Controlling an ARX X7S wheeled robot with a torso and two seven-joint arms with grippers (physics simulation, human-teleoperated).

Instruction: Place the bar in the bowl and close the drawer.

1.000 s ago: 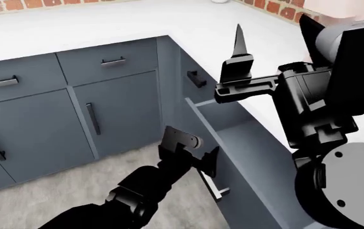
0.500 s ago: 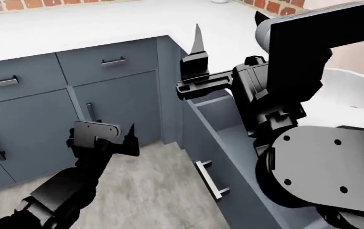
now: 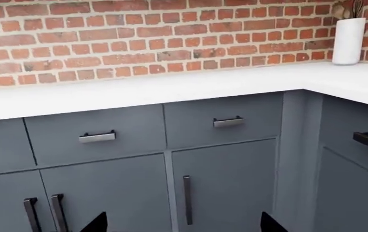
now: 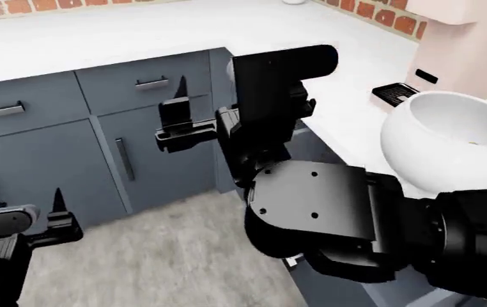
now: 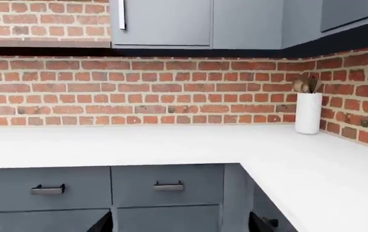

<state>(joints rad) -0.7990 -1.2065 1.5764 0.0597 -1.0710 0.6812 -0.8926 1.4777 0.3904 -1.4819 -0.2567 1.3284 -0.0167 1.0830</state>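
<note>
Head view: right arm point(image 4: 346, 217) fills near right, hiding most of drawer point(image 4: 312, 144). White bowl point(image 4: 448, 144) on counter point(image 4: 98, 32) at right, beside pink machine point(image 4: 465, 45). Right gripper point(image 4: 179, 105) spread open, empty. Left gripper point(image 4: 18, 204) near left, open, empty. Bar not seen.

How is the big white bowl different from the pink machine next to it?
The bowl is shiny white, and the coffee machine is pale pink. The bowl is round like a ball with a wide open mouth, while the machine has flat sides. The bowl is closer to the robot, with the machine behind it near the brick wall. Both stand on the white counter.
</note>
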